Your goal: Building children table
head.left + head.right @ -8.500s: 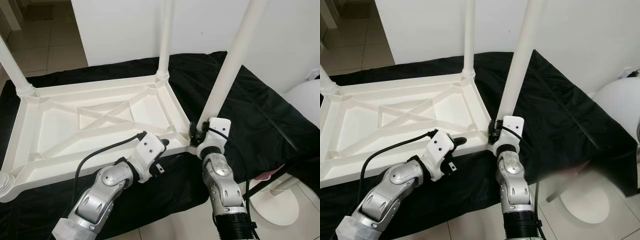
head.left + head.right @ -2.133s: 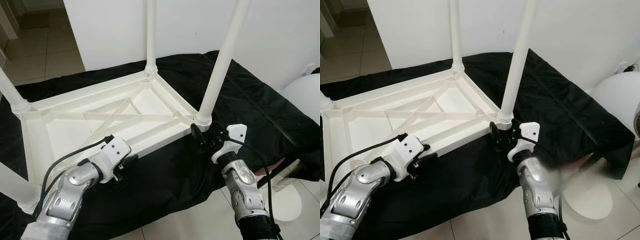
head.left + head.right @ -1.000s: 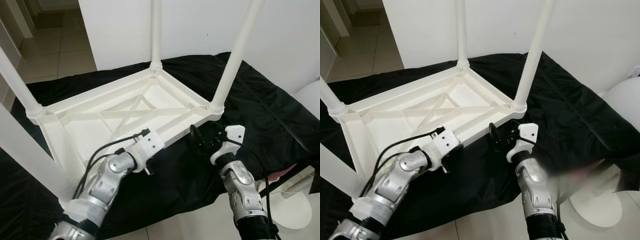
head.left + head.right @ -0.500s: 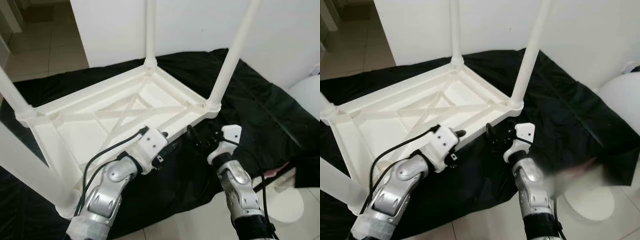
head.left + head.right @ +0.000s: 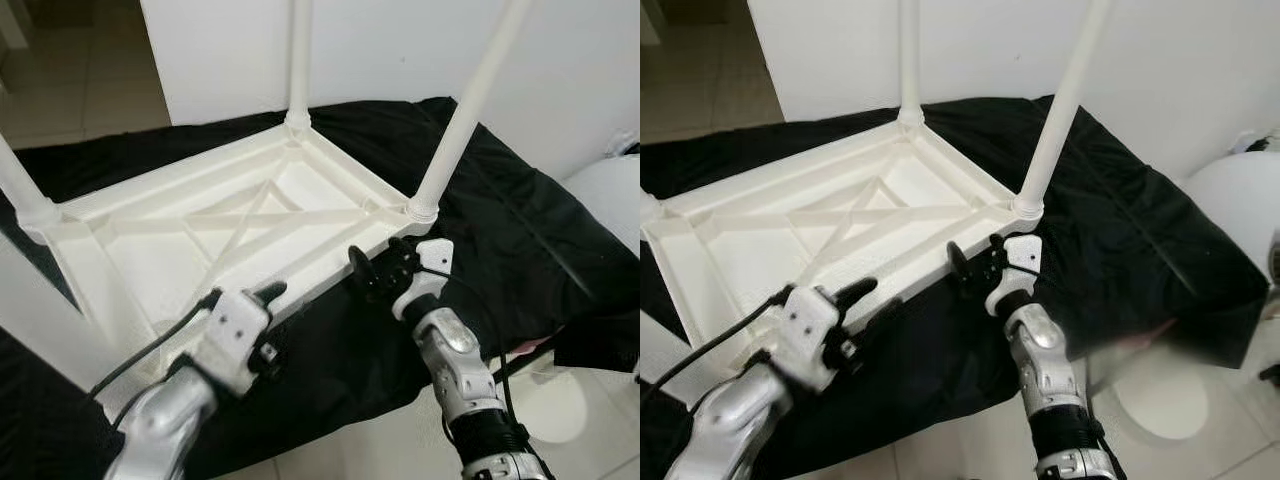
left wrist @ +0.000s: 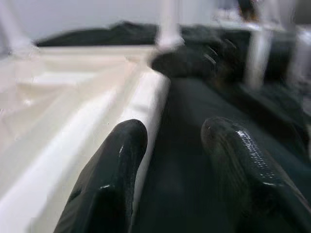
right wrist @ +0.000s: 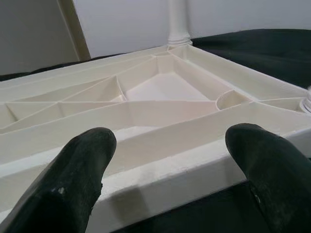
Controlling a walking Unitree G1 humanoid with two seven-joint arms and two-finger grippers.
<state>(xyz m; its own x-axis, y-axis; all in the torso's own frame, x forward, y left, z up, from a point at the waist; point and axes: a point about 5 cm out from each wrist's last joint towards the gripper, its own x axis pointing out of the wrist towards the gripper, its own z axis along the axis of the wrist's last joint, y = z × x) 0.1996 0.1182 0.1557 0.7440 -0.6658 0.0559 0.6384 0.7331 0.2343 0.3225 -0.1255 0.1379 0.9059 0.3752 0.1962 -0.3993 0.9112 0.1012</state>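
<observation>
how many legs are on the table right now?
4, all standing up from the upturned white table: far corner leg, right corner leg near the right gripper, left corner leg, and near-left leg, blurred at the frame edge.

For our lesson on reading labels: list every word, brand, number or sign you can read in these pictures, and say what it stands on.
None: no readable text anywhere.
Table: plain white plastic, no print or moulded lettering that can be made out.
Cloth: plain black.
Wall: bare white.
Left pincer and right pincer: no legible marking on their white housings.
</observation>
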